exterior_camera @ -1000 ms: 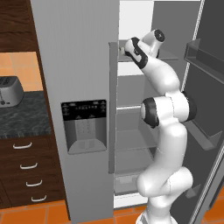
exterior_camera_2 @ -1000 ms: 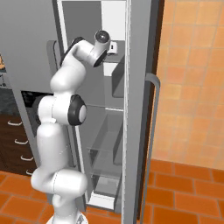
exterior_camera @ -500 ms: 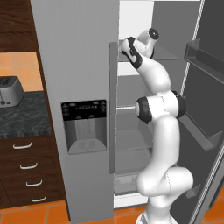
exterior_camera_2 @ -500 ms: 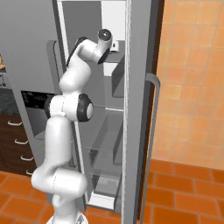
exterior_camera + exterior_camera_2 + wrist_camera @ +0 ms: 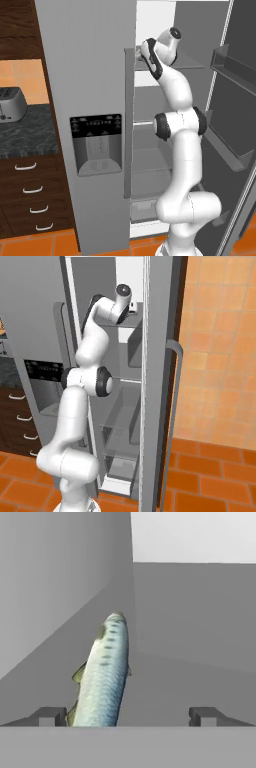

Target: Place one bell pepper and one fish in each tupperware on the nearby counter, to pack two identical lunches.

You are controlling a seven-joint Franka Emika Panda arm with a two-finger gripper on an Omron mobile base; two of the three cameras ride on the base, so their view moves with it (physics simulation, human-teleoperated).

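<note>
A slim, pale silvery grey-green fish (image 5: 103, 673) with dark flecks and small fins is seen in the hand view, lying lengthwise on a flat grey fridge shelf (image 5: 190, 662). One pointed end is directed away from the camera, toward the corner where the grey side wall (image 5: 55, 587) meets the back wall; the near end runs down to the bottom of the view. The body is set close to the side wall.

The two-finger gripper (image 5: 128, 716) is held wide apart, nothing being gripped. The fish's near end is placed between the two dark fingertips (image 5: 49, 716), but well off centre: it is just beside the fingertip on the view's left, almost touching it, while a broad stretch of bare shelf is left toward the other tip. Actual contact cannot be told.

In the base views the white arm (image 5: 177, 130) is seen reaching up into the open compartment of a tall grey refrigerator (image 5: 95, 75), the hand entered at an upper shelf. An open fridge door with grey bins (image 5: 235, 100) is seen to the arm's right. Further left, a dark speckled stone counter (image 5: 25, 137) above brown wooden drawers with curved white handles (image 5: 27, 190) is noted, with a silver toaster (image 5: 11, 104) standing on it.
</note>
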